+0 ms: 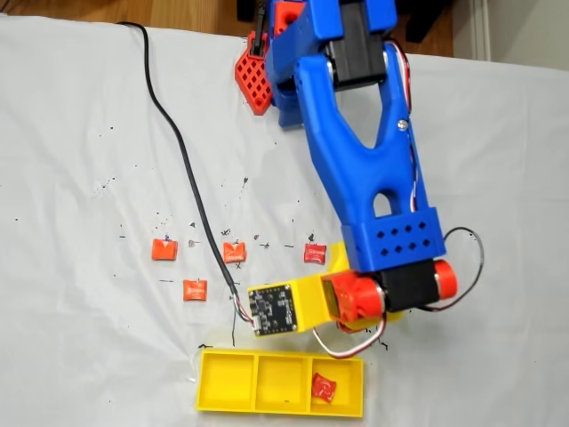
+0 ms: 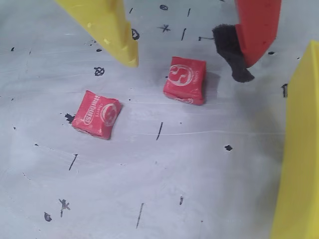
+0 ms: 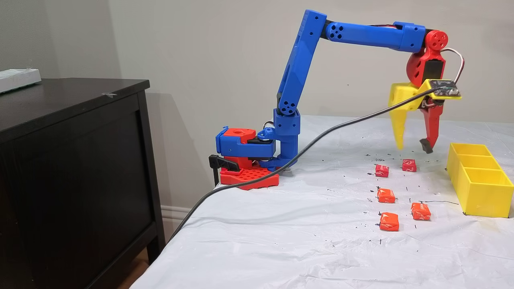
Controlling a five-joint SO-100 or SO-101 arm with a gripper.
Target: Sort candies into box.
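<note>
Your gripper (image 3: 413, 149), one yellow finger and one red, hangs spread wide and empty above the white sheet, with a red wrapped square candy (image 3: 409, 165) directly below the gap. A second red candy (image 2: 97, 114) lies just beside it, untouched. The low yellow plastic three-compartment tray (image 1: 227, 381) sits near the sheet's edge, one candy (image 1: 324, 387) already in an end compartment. Three orange candies (image 3: 388, 221) lie apart on open sheet.

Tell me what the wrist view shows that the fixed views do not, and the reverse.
Wrist view adds: readable white print on two candies. Fixed views add: the blue arm, three more candies on the table, and one candy inside the yellow box, in an end compartment. Shared: the open gripper above the table, and that box.
</note>
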